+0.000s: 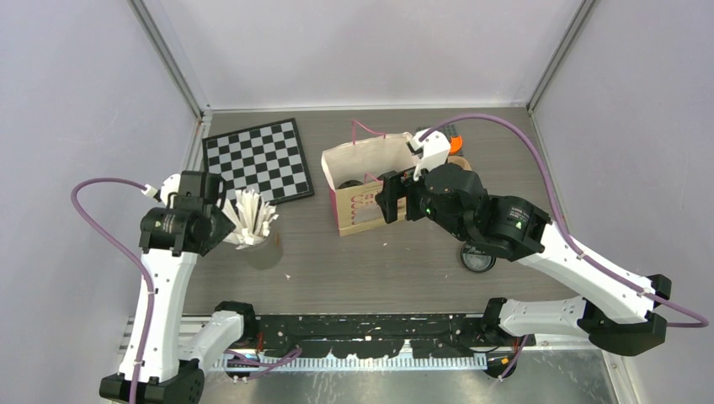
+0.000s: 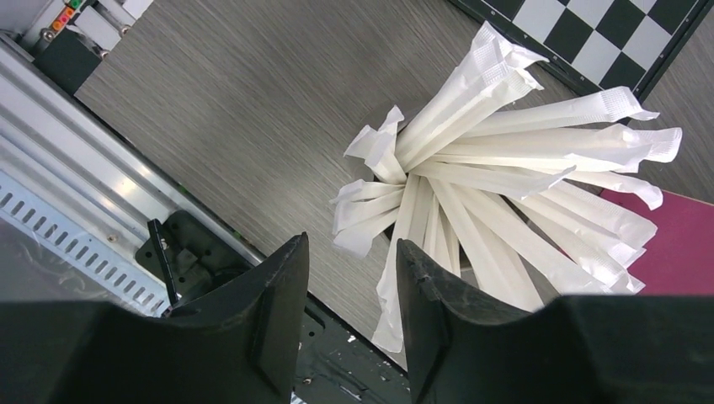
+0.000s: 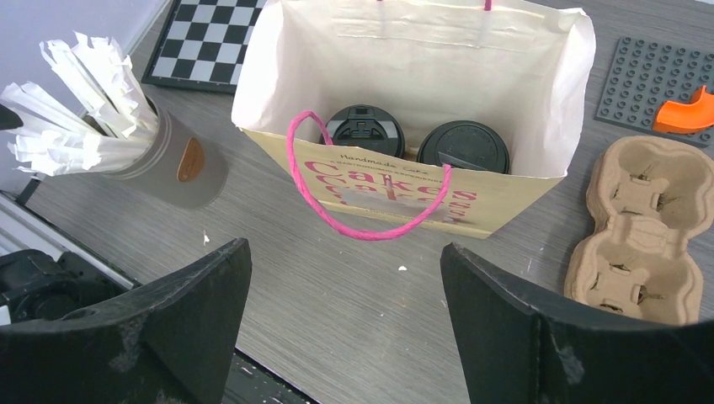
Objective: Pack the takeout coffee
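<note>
The two coffee cups point(image 3: 364, 130) stand side by side inside the paper bag point(image 3: 404, 50). Only their round black lids point(image 3: 463, 147) show above its front wall.

My right gripper point(image 3: 343, 278) hangs before the bag's front, jaws spread wide, holding nothing.

My left gripper point(image 2: 349, 252) sits over the grey cup point(image 3: 181, 160) of white sticks point(image 2: 505, 168), jaws partly closed. I cannot tell whether a stick is pinched.

The brown carrier point(image 3: 644, 231) lies beside the bag.

My arms point(image 1: 164, 295): white links, black joints.
My right end effector point(image 3: 345, 248): matte black fingers point(image 3: 522, 328).
Cable point(image 1: 484, 116) behind it: purple.
</note>
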